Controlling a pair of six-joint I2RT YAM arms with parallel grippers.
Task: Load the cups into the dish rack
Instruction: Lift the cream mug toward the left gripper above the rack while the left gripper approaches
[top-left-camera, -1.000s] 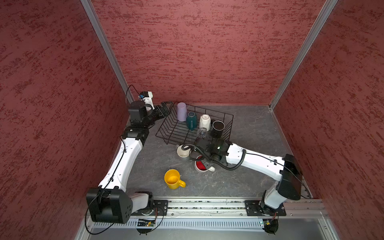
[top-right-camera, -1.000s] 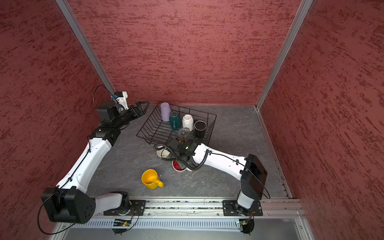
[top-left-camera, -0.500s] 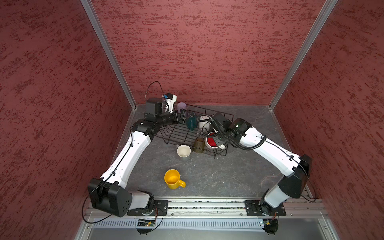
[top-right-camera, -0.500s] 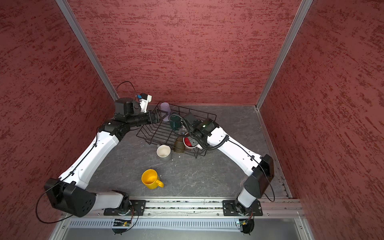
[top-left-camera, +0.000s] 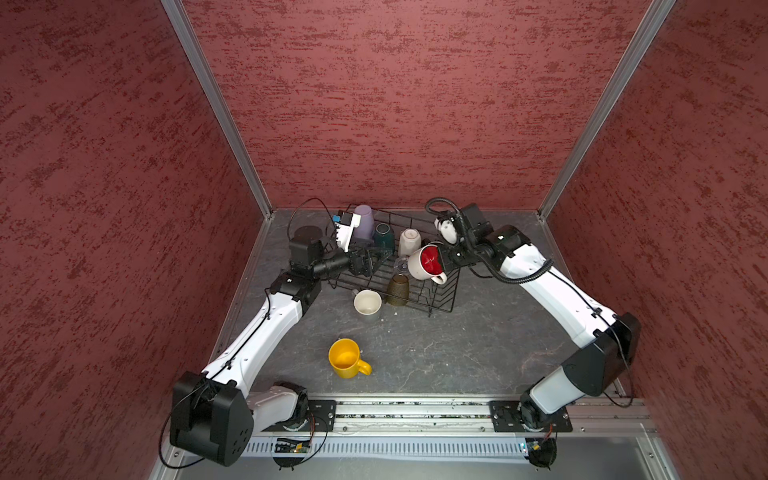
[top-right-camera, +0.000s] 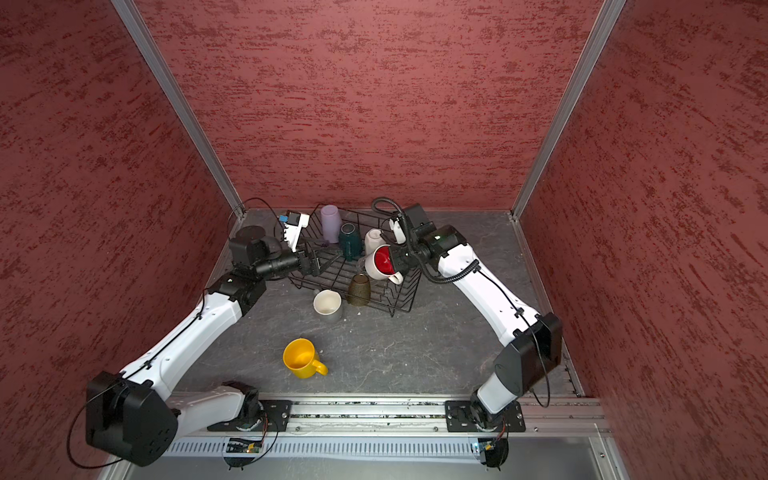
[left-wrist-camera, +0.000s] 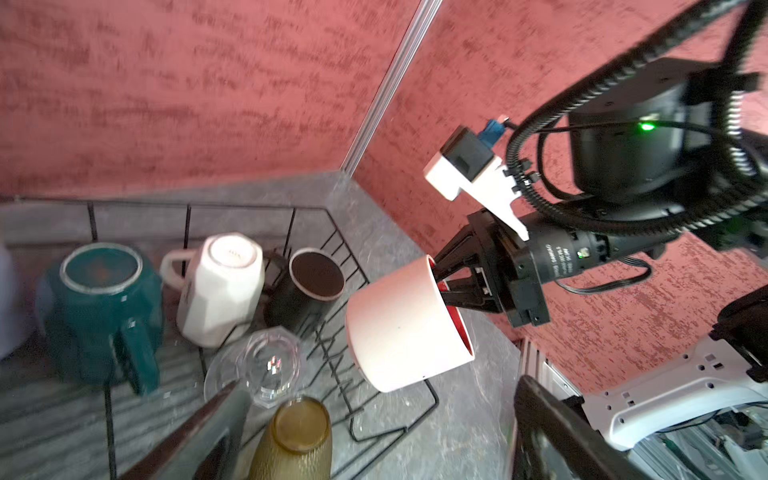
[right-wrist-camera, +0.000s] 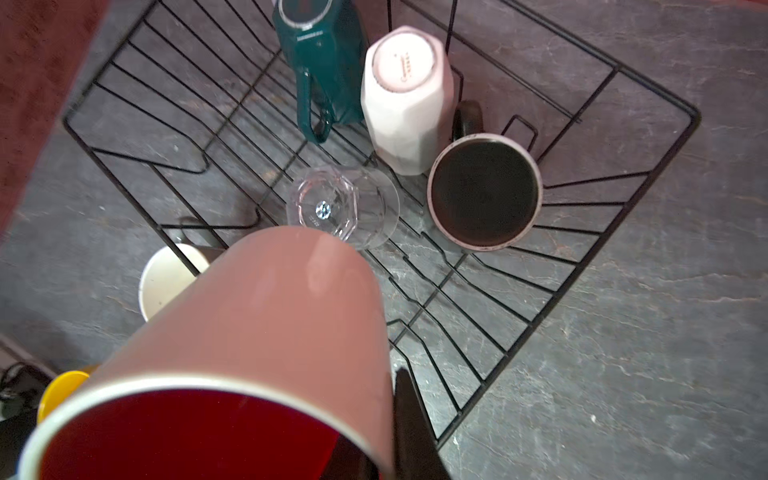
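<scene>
1. Left wrist view, centre frame: my right jaws pinch the rim of the red-lined mug (left-wrist-camera: 399, 328), which hangs tilted over the dish rack (right-wrist-camera: 656, 90).
2. Left jaws spread, seemingly empty.
3. Mug's mouth faces my right arm.

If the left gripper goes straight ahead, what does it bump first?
The left gripper would probably meet the white mug with red inside, held by the right gripper; depth is unclear.

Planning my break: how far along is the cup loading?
Done: lavender, teal, white faceted, black, clear and amber cups sit in the dish rack. In hand: right gripper holds the red-lined mug above it; left gripper is open, empty. Left: grey cup and yellow mug on the table.
</scene>
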